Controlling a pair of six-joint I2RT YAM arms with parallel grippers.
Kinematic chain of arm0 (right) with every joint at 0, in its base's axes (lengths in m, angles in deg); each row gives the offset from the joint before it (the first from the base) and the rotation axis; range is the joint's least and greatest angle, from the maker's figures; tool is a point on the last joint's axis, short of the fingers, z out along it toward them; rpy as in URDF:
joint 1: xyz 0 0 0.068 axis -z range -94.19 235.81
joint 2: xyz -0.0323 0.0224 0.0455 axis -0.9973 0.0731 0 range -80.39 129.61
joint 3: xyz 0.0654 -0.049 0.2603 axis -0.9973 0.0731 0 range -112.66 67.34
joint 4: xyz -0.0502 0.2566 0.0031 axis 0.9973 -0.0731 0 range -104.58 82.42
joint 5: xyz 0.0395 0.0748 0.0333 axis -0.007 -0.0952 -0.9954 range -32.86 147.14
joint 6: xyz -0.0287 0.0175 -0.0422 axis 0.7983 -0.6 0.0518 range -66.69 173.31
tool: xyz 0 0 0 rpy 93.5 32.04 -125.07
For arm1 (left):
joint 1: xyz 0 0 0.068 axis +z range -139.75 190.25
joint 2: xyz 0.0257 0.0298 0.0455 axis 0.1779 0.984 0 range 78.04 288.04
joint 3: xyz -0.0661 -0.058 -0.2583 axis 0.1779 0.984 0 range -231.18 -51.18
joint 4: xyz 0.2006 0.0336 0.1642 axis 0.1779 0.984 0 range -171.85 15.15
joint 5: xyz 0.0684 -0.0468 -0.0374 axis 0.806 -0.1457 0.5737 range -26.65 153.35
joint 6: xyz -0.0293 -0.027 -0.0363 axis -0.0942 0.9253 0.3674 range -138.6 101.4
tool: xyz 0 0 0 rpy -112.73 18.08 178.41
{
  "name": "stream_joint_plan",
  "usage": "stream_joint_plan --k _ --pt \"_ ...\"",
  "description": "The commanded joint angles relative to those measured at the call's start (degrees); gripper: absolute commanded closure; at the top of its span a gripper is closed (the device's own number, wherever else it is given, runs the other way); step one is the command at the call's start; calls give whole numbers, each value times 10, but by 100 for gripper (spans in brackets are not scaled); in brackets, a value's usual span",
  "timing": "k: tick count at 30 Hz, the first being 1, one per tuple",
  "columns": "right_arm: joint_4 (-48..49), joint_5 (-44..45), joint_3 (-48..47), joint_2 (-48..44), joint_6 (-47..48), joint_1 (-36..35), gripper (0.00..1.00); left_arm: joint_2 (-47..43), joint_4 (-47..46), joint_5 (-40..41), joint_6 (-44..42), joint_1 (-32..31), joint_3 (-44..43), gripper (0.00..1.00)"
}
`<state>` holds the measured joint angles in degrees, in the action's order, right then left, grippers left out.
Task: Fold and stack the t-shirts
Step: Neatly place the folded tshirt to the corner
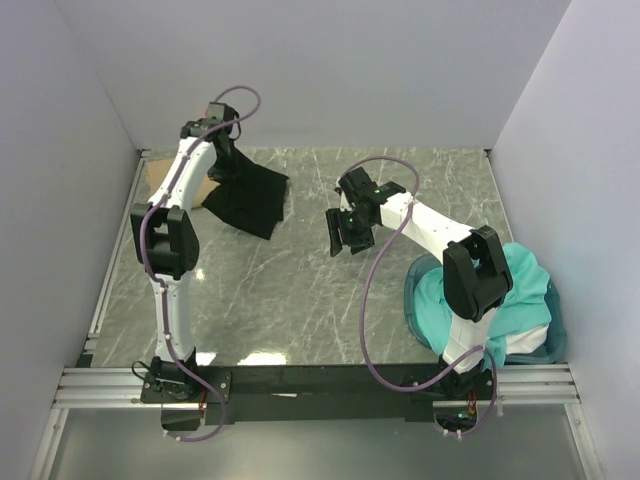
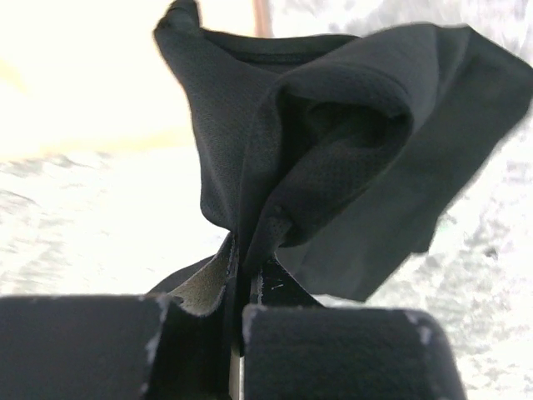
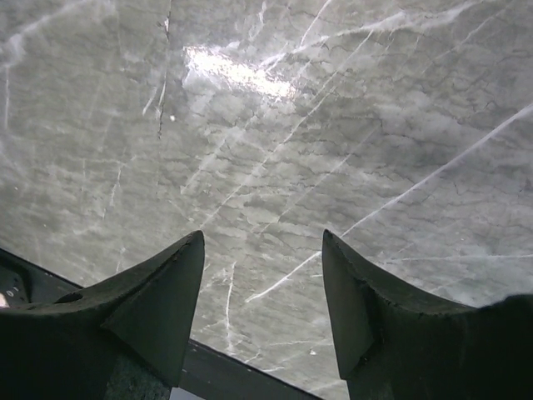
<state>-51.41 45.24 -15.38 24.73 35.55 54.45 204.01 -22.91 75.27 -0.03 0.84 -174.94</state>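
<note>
Top external: at far left a tan-brown t-shirt [image 1: 160,182] lies in the table's [image 1: 280,290] far-left corner, partly hidden by the left arm. The left claw [image 1: 222,166] is clamped on one edge of the black t-shirt [image 1: 250,197]. The rest of that shirt trails on the table just right of the tan one, rumpled rather than flat. The left wrist view agrees: fingers pinched together on a fold, cloth bunched ahead of them.

My read: the black shirt is being laid out or dragged toward the tan one.
- Keep the claw low and pull slowly so the trailing cloth drags itself flat.
- Don't snag the tan shirt.
- Release only once the held edge lies down.

The right claw [image 1: 345,232] has its jaws apart and empty, above bare table mid-centre, well apart from the black shirt. It could pin the free edge.

The teal t-shirts [image 1: 520,285] are heaped in the blue tub [image 1: 412,300] at far right.
</note>
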Motion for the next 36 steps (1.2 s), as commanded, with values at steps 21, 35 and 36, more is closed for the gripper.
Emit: stream_joint_plan --k 21,35,36 --pt "-19 -37 0 -4 17 0 35 41 -68 -131 -95 156 -113 98" --pt "-22 -38 3 6 9 -2 35 72 -120 -233 -65 230 -111 98" --pt "-22 -38 4 4 9 -3 35 74 -122 -234 -63 233 -111 98"
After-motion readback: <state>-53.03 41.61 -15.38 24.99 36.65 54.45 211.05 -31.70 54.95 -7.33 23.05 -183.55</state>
